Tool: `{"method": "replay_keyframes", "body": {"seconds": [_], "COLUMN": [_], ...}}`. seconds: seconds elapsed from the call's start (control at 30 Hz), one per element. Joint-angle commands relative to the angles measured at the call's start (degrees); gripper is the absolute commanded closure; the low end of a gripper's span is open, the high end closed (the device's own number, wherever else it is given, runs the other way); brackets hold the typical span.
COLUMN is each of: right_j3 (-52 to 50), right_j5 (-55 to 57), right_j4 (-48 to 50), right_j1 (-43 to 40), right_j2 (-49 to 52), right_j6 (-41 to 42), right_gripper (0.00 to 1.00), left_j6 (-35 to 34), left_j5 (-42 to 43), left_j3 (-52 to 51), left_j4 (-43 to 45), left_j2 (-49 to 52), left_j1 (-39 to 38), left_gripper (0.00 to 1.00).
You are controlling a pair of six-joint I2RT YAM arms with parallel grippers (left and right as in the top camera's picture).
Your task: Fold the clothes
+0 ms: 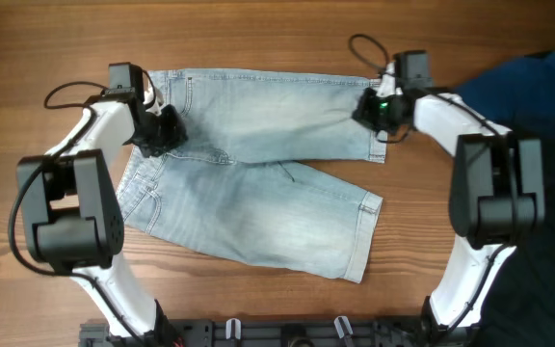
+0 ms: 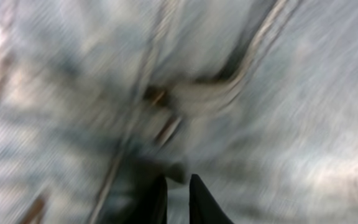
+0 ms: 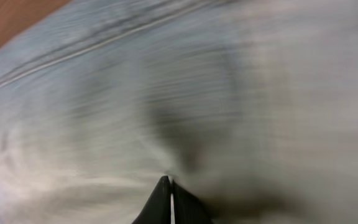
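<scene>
The shorts (image 1: 258, 193) are lying flat on the wooden table (image 1: 27, 39). The waistband is over on the left side and both legs point right. The far leg runs straight along the top of the overhead view. The near one angles down, with its cuffed hem at lower right.

Left gripper (image 1: 162, 130) is down on the denim just inside the waistband, and the cloth puckers into a dark crease right beside it. Right gripper (image 1: 379, 111) sits at the hem end of the far leg. From overhead both sets of tips are hidden under the wrist housings, so that view tells me nothing about the grip.

Both wrist cams are badly blurred. On the left one I can make out seams and maybe a pocket edge, nothing sharper. The two dark fingers (image 2: 159, 202) at the bottom are opening, with a narrow gap and a bit of denim showing in it, so I read that as not clamped on the shorts. On the right one the fingers (image 3: 157, 205) are pressed nearly tip to tip, and the fabric dimples right at the tips, but they're shut on nothing. A sliver of table shows in the top left corner there.

There's also a dark blue cloth (image 1: 538, 87) at the right edge, cut off by the frame and partly behind the right arm. Can't tell what it is.
</scene>
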Motion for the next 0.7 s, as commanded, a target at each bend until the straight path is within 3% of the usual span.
{"method": "replay_keyframes", "body": {"seconds": [0.0,0.07,0.2,0.33,0.5,0.6,0.67], "right_j3": [0.1,0.1,0.1,0.1,0.1,0.1,0.1], "right_j5": [2.1,-4.9,-8.6,-11.7,-12.0,-11.9,-10.9], "right_j4": [-4.2,-6.3,-12.5,-15.6,-23.6,-30.3,-33.9], "right_j1": [-7.0,-8.7,-9.6,-9.6,-9.6,-9.6,-9.6], "right_j2": [3.1,1.3,-6.0,-16.4,-31.7,-37.6,-38.7], "right_j6": [-10.0,-15.0,-19.9,-18.2,-14.2,-14.2,-14.2], "right_gripper": [0.83,0.79,0.73,0.66,0.49,0.36,0.34], "left_j6": [0.1,0.1,0.1,0.0,-3.6,-5.5,-7.3], "left_j5": [-3.8,-3.8,-6.8,-8.5,-18.3,-18.4,-18.3], "left_j3": [-1.3,-1.3,-1.3,-1.3,-2.2,-8.2,-12.8], "left_j4": [-4.3,-6.6,-12.5,-20.0,-33.0,-32.7,-30.0], "left_j2": [-7.2,-11.5,-21.7,-32.0,-39.6,-39.1,-38.2], "left_j1": [1.3,1.3,2.3,4.3,6.5,7.6,8.3], "left_gripper": [0.79,0.73,0.69,0.66,0.49,0.39,0.35]}}
